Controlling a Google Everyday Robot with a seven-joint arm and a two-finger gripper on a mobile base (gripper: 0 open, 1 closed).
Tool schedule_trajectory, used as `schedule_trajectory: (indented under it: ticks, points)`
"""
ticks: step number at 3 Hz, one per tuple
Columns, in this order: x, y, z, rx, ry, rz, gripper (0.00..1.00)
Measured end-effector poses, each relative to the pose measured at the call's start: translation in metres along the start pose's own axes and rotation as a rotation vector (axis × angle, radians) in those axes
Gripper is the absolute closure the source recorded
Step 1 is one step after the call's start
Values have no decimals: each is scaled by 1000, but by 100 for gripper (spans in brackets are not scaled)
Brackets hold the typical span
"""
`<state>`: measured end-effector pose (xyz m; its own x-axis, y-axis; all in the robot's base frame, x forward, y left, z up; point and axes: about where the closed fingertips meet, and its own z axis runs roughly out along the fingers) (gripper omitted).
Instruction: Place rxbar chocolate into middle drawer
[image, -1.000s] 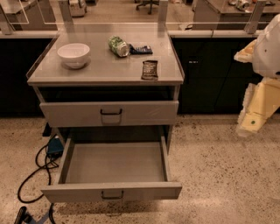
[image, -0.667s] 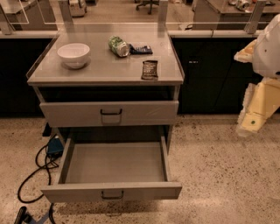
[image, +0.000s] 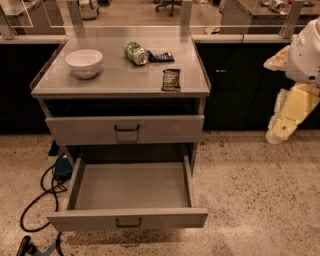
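The rxbar chocolate (image: 171, 80), a flat dark wrapper with pale print, lies on the cabinet top near its front right corner. The middle drawer (image: 130, 219), the lower grey one with a small dark handle, is pulled wide open and its inside is bare. The drawer above it (image: 125, 129) is only slightly out. My white and cream gripper (image: 292, 95) shows, at the right edge, well to the right of the cabinet and apart from the bar. My gripper is open.
A white bowl (image: 84, 62) sits on the top at the left. A crushed green can (image: 134, 52) and a dark blue wrapper (image: 161, 57) lie at the back. A blue device with black cables (image: 59, 172) is on the floor left of the open drawer.
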<state>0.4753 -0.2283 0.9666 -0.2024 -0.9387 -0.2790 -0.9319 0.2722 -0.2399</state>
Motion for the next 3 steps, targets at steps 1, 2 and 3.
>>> schedule_trajectory:
  ticks: [1,2,3]
  points:
    - [10,-59,46,-14,-106,27,0]
    - [1,-121,92,4,-244,40,0]
    - [-34,-152,141,-91,-288,-43,0]
